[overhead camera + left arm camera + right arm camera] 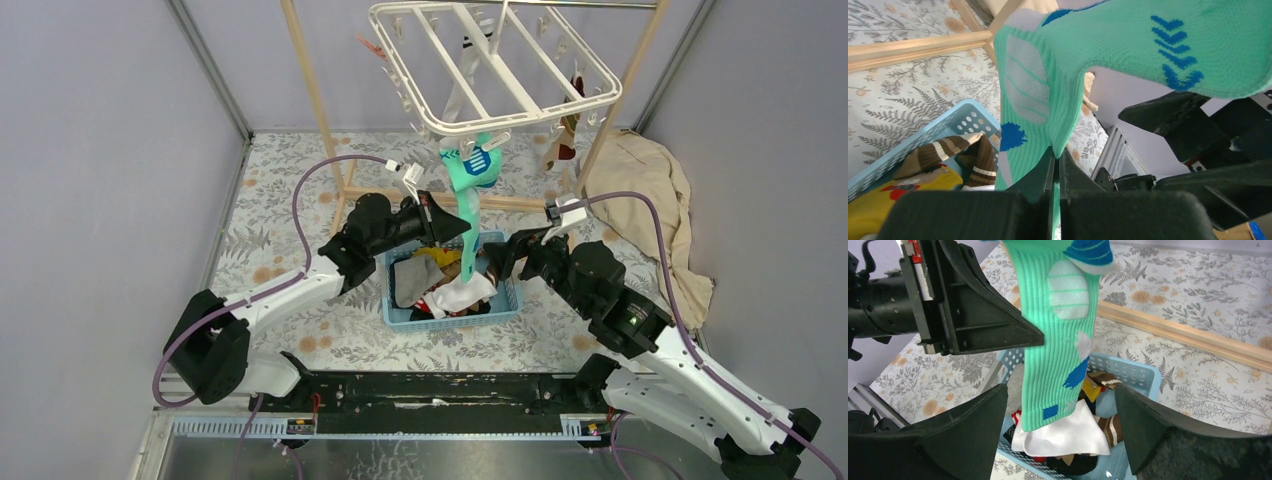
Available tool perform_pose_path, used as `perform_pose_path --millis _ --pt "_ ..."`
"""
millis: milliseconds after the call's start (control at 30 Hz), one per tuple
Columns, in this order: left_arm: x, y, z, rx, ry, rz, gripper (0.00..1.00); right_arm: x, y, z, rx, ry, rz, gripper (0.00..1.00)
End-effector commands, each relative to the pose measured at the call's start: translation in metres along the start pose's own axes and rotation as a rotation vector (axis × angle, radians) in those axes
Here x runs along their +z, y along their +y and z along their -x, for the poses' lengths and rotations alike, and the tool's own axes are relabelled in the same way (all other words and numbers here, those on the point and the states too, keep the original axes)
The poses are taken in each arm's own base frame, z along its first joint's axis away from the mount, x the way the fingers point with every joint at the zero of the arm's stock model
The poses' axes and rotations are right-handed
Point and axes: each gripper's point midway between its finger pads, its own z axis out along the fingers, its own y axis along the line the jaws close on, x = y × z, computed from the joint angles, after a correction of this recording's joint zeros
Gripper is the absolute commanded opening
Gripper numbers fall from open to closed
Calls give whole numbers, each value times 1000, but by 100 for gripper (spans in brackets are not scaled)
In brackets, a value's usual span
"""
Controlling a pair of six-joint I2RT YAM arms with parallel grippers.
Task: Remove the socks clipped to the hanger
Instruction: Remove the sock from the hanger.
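Left fingers [1040, 180] pinch teal sock [1128, 45]; right fingers [963, 425] spread, apparently nearby.

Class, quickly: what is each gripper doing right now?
Left gripper: shut on the teal sock.
Right gripper: open, holding nothing.

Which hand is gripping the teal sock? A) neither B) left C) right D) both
B: the left hand is shut on the teal sock, while the right hand has its jaws wide open and grips nothing.
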Motion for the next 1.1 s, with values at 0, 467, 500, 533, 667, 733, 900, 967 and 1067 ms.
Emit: perform_pose_path --millis 0,467,500,533,667,733,900,967,1067 --pt "0 -19 7 -12 -20 -112 0 -5 -4 5 26 -28 -24 85" --pt "-3 -23 4 -41 -14 -135 0 -3 -6 -12 34 4 -20 86" --pt "-3 -23 4 -41 -14 -135 0 -3 -6 -13 35 6 -20 86" --pt "-3 -23 4 -41 -14 -134 0 -3 -6 -14 37 8 -21 87" --pt "-3 -22 2 -46 -11 -135 0 -3 -8 -19 42 17 -32 88" --pt "-2 -21 2 -48 -11 -133 0 -3 -9 -20 42 22 -35 90" --pt "-2 -21 2 -49 -13 -134 0 -2 -10 -22 36 42 -43 99" --pt "-2 -21 2 -49 -12 -134 0 -1 -10 -23 33 52 -46 100" --pt "-2 -21 2 -49 -13 -134 0 0 -9 -25 36 61 -47 100"
